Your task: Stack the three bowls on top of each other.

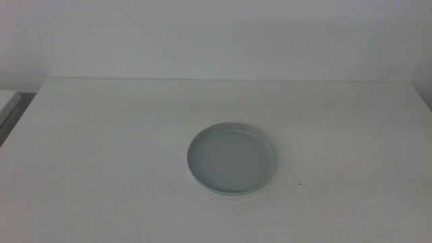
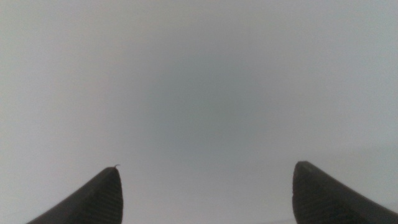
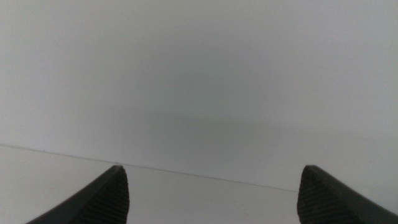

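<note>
The middle camera sits up high and looks forward and down at the white table (image 1: 101, 148), with the wall behind it. It is far enough back to see almost the whole top. Each wrist camera rides on its arm and looks out between two dark tips, the two fingers of its own gripper (image 2: 205, 193), at pale blank wall. The right one also catches a strip of table edge
</note>
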### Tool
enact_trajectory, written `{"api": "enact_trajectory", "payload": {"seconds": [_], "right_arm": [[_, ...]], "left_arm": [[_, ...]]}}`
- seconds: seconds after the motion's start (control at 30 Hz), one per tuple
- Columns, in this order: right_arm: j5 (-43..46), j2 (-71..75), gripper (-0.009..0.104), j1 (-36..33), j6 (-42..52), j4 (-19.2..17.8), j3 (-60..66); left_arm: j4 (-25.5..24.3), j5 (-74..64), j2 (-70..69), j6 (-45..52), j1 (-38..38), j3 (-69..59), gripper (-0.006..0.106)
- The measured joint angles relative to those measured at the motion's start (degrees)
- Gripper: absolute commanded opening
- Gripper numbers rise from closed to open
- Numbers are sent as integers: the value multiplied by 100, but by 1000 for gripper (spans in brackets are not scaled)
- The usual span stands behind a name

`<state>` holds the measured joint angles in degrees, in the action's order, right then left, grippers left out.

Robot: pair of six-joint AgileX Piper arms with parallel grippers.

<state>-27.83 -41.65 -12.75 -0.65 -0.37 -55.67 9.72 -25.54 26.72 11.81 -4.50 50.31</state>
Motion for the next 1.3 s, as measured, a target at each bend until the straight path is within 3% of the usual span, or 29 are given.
{"api": "enact_trajectory", "payload": {"seconds": [0.73,1.0,1.3], "right_arm": [[130,26,93,0,-10,0,87],[1019,1336,93,0,-10,67,2304],[1019,3366,93,0,-10,-272,4849]], "left_arm": [[-175,53,-237,-266,276,-311,94],[189,924,-730,-266,276,-1461,94],[26,986,-2111,-266,276,-3713,94]]}}
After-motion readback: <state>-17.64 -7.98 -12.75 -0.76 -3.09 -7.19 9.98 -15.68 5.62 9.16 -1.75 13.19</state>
